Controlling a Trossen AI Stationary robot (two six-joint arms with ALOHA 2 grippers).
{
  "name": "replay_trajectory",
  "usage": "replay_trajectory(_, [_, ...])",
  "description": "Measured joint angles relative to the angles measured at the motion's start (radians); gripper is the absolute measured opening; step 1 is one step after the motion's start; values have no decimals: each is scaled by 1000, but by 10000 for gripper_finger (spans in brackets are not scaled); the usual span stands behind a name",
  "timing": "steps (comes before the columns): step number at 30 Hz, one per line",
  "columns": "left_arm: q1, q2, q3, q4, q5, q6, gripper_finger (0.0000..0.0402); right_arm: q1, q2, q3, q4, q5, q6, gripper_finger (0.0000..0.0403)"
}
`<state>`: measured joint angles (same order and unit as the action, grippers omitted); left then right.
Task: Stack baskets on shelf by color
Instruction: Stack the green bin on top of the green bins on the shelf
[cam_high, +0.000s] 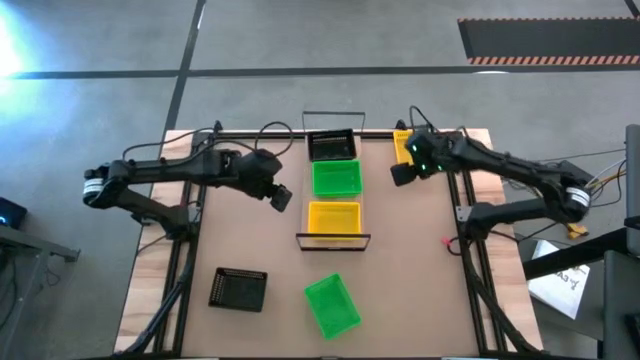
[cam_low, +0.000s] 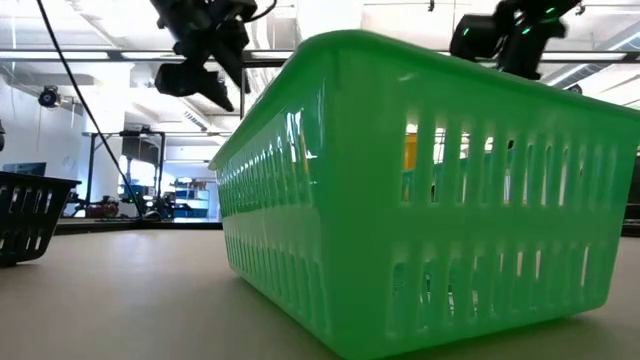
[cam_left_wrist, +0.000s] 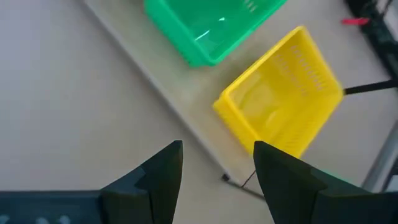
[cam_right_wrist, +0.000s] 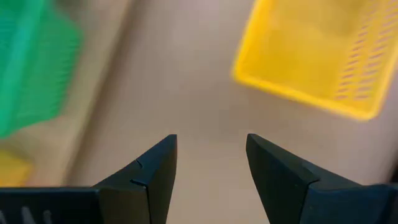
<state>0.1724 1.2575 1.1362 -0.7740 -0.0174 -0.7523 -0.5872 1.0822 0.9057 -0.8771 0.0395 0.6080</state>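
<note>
High view shows three baskets in a row on the shelf (cam_high: 333, 240): a black basket (cam_high: 331, 147) at the far end, a green basket (cam_high: 336, 179) in the middle and a yellow basket (cam_high: 333, 217) nearest. A loose green basket (cam_high: 331, 305) and a loose black basket (cam_high: 238, 289) lie on the table (cam_high: 420, 280), and a second yellow basket (cam_high: 402, 146) sits near the far right corner. They look light, thin, stiff yet flexible plastic, likely slick; a pinch over one perforated wall at the rim seems best. The left gripper (cam_high: 281, 196) hovers released and empty, the shelf's yellow basket just beyond its jaws. The right gripper (cam_high: 402, 173) hangs parted and empty, the corner yellow basket just ahead of its jaws.
</note>
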Motion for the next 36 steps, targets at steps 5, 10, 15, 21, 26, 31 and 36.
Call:
replay_trajectory(5, [-3,-2,-1,36,0,-1,182,-136,175,116,-31,-73,-212,185])
replay_trajectory(10, [-6,-2,-5,28,16,-3,182,-133,263,219,-39,-125,-335,185])
replay_trajectory(15, [-18,-4,-5,-19,61,-28,182,-39,210,251,-51,-126,-306,185])
replay_trajectory(21, [-41,-6,-28,-47,61,2,182,207,39,204,-61,-113,-51,185])
replay_trajectory(26, [-43,-5,-50,-48,63,129,182,579,-47,163,-63,-29,407,178])
replay_trajectory(31, [-45,-14,-56,-50,73,261,182,1024,-1,185,-52,144,950,170])
replay_trajectory(36, [-45,-18,-57,-49,76,394,182,1340,190,266,-32,227,1402,168])
